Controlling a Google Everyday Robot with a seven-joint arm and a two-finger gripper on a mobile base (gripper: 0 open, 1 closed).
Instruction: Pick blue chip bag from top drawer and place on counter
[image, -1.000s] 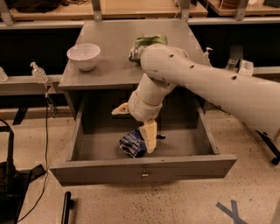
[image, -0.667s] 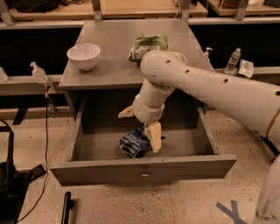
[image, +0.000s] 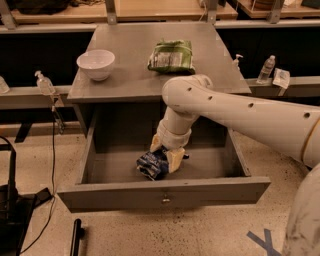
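The blue chip bag (image: 150, 165), dark blue and crumpled with white markings, lies on the floor of the open top drawer (image: 162, 192), near the middle front. My gripper (image: 165, 153) reaches down into the drawer from the right. Its cream fingers (image: 175, 159) are closing in on the bag's upper right part, one on each side. The bag still rests on the drawer floor. The counter (image: 130, 75) is the grey cabinet top just behind the drawer.
A white bowl (image: 96, 64) stands on the counter's left side and a flat green bag (image: 171, 56) lies at its middle right. Small bottles (image: 44, 83) (image: 266, 69) stand on side ledges. My arm (image: 250, 117) spans the drawer's right half.
The gripper has dropped lower into the drawer onto the blue bag, and its fingers have come closer together around it. The bag has stayed in place.
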